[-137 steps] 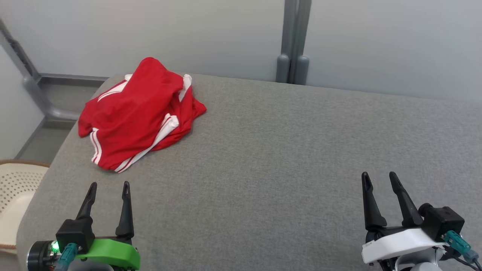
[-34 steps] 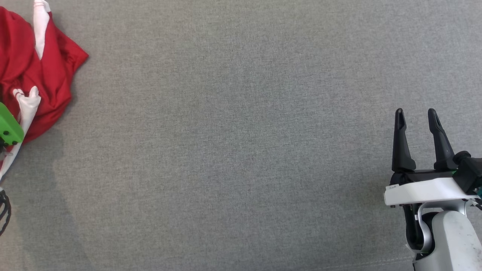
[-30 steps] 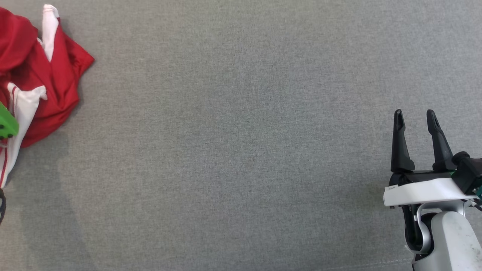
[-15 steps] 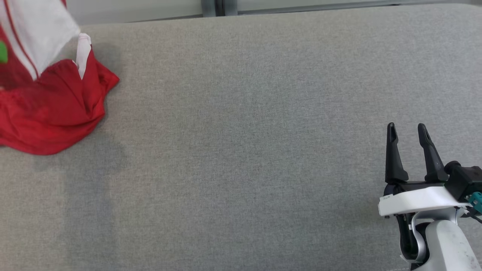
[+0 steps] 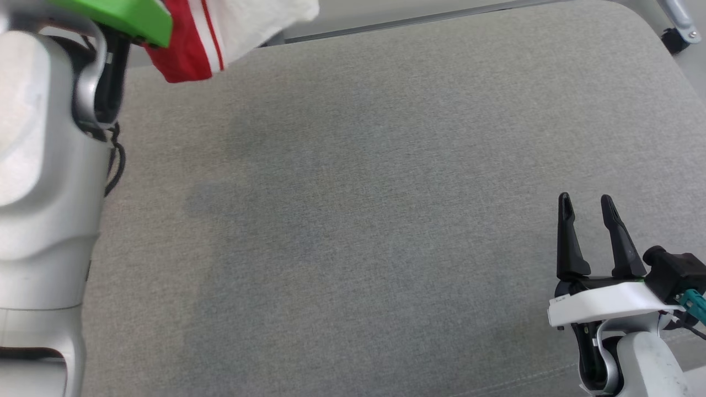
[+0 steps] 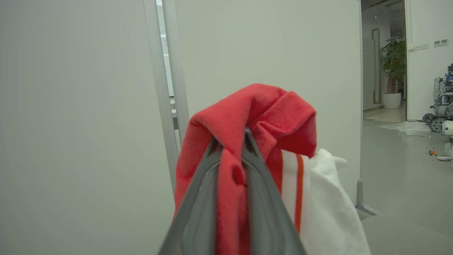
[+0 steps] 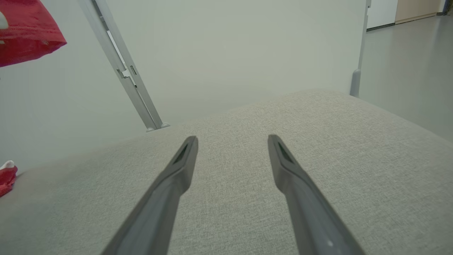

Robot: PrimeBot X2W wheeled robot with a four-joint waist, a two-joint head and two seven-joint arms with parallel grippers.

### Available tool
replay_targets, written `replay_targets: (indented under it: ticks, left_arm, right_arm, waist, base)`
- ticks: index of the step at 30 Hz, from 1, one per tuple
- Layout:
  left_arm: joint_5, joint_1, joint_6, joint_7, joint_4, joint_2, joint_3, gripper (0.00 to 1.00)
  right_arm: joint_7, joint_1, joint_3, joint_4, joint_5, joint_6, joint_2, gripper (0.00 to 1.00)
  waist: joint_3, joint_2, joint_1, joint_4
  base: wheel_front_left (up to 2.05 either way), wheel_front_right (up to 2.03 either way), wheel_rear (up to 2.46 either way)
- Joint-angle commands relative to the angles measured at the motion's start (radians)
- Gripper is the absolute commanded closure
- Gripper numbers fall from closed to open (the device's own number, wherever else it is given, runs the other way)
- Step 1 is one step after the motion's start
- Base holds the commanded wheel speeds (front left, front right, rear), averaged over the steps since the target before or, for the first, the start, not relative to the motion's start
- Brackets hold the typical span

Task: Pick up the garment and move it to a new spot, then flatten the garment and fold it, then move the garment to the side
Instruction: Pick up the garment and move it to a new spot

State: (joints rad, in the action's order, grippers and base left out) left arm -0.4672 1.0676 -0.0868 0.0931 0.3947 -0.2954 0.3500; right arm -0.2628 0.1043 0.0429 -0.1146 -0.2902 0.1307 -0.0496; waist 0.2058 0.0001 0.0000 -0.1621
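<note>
Nearest, at the lower right of the head view, the right end effector is seen with its two dark fingers spread apart and nothing between them. In its own wrist view the same gap is shown over the bare grey surface.

At the left edge of the head view the pale left forearm is seen upright, topped by a green mount.

Further up, the left end effector is clamped together on the garment. In the left wrist view a fold of red cloth is pinched between the two fingertips and bunched over them, with a white panel and a red stripe hung down at the right. In the head view the garment is found just beside the green mount, over the surface's far left corner — and in the right wrist view it is seen high above the surface, at upper left.

A smaller red scrap with a white tip is shown at that view's left edge, down at surface level; whether it rests there cannot be told.

Behind the surface a pale wall and a grey post are seen. Furthest off, in the left wrist view, a grey floor and a potted plant are made out.
</note>
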Motion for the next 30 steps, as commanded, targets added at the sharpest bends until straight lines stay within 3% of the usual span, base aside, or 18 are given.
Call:
replay_targets:
  ticks: [1,14,24,25,26,30]
  left_arm:
    - [0.000,-0.010,-0.003,-0.004,-0.005,0.019,0.017,1.00]
    - [-0.021,-0.214,-0.013,0.031,0.054,0.172,0.171,1.00]
    - [-0.056,-0.399,-0.020,0.096,0.213,0.232,0.284,0.97]
    - [-0.060,-0.407,-0.023,0.101,0.218,0.234,0.296,0.19]
    - [-0.070,-0.416,-0.027,0.106,0.226,0.235,0.308,0.00]
    - [-0.089,-0.421,-0.027,0.139,0.235,0.241,0.324,0.00]
  right_arm:
    - [-0.003,-0.006,-0.001,-0.001,-0.008,0.000,-0.002,0.00]
    - [-0.003,0.013,-0.018,-0.002,-0.033,0.000,-0.002,0.00]
    - [-0.003,0.011,-0.032,-0.015,-0.018,0.000,-0.002,0.00]
    - [-0.003,0.010,-0.033,-0.016,-0.017,0.000,-0.002,0.00]
    - [-0.003,0.009,-0.035,-0.018,-0.016,0.000,-0.002,0.00]
    - [-0.003,0.000,-0.044,-0.023,-0.011,0.000,-0.002,0.00]
  waist:
    - [0.002,-0.0001,0.0000,-0.049]
    - [0.036,-0.0001,0.0000,-0.091]
    - [0.025,-0.0001,0.0000,-0.085]
    - [0.023,-0.0001,0.0000,-0.082]
    - [0.019,-0.0001,0.0000,-0.078]
    - [-0.005,-0.0001,0.0000,-0.055]
  base:
    - [0.00,0.00,0.00]
    - [0.00,0.00,0.00]
    - [0.00,0.00,0.00]
    - [0.00,0.00,0.00]
    - [0.00,0.00,0.00]
    - [0.00,0.00,0.00]
